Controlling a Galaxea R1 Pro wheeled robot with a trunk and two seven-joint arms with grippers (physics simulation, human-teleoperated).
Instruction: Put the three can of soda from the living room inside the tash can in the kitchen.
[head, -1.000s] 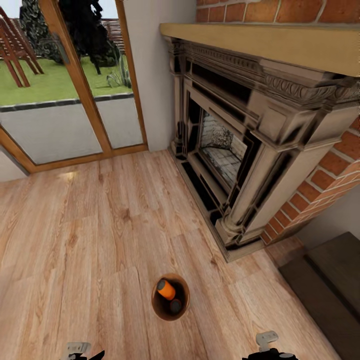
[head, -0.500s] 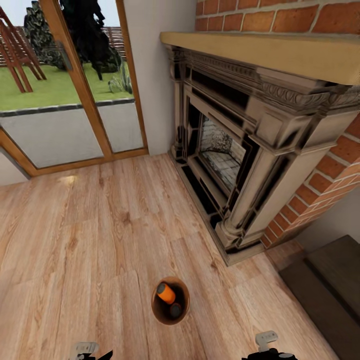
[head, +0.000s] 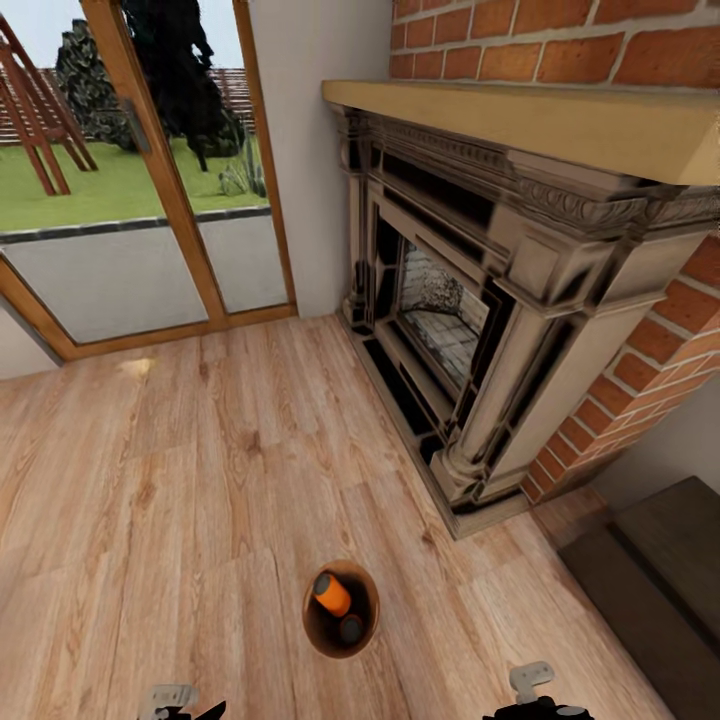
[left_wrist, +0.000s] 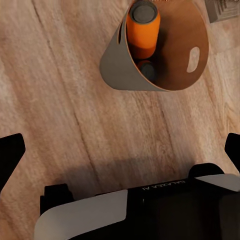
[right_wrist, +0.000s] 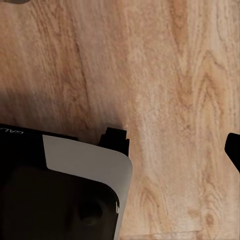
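Head view, room: the living room, with a wood plank floor (head: 180, 480) running from the glass doors to the lower edge of the view.
Fireplace (head: 470, 330): carved stone surround set in a red brick wall (head: 640, 370), under a pale wooden mantel (head: 540, 115); its base meets the floor along a diagonal edge on the right.
Glass doors (head: 130, 180): wood-framed, at the far left, showing lawn and trees outside; a white wall strip (head: 310, 160) separates them from the fireplace.
Dark step or low platform (head: 660, 580): at the lower right, beside the brick corner.
Open room: bare planks stretch wide on the left and ahead of the bin; the right side is hemmed by the fireplace base and the dark platform.
Tash can (head: 341, 608): round brown bin standing upright on the floor, near the bottom centre, well apart from the fireplace base.
Cans of soda: one orange can (head: 332, 594) leans inside the bin, dark top up; a second can's dark top (head: 350, 629) shows beside it, lower in the bin. A third I cannot make out.
Left wrist view: the bin (left_wrist: 192, 55) with an oval handle slot, the orange can against its wall.
Left gripper (left_wrist: 120, 150): fingers spread wide apart, empty, over bare floor near the bin.
Right gripper (right_wrist: 175, 140): only one dark fingertip (right_wrist: 233, 147) shows above the planks; whether it is spread or closed I cannot tell.
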